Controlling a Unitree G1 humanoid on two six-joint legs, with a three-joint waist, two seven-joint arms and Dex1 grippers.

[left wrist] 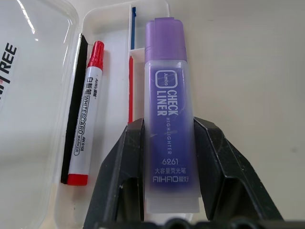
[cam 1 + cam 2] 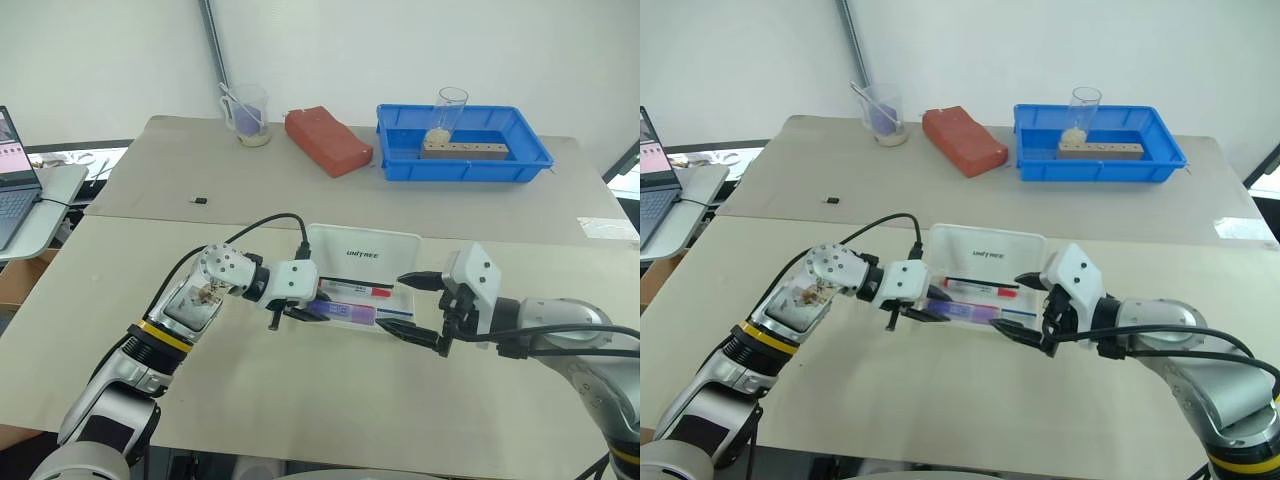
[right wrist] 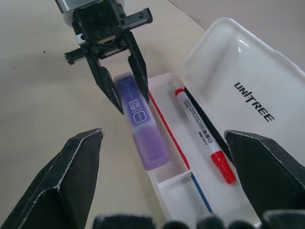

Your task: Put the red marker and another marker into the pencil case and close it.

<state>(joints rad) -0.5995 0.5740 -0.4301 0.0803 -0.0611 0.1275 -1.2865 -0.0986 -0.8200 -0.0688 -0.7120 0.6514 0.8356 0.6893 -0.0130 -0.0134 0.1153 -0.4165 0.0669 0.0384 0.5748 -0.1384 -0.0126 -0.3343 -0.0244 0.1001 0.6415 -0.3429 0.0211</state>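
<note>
One white plastic pencil case (image 2: 362,275) lies open on the table. One slim white marker with a red cap (image 1: 85,113) rests inside. The left claw (image 3: 123,85) pinches one thick purple highlighter (image 3: 143,129) over the case's 6 o'clock edge. The right claw (image 2: 418,311), at 3 o'clock, is spread wide.

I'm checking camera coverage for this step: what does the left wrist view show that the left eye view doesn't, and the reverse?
Left wrist view alone: the print on the purple highlighter clamped in the left end effector.

Left eye view alone: the right end effector open beside the pencil case, plus the blue tray and red block.

Both: the red marker lying in the open case, and the held highlighter.
</note>
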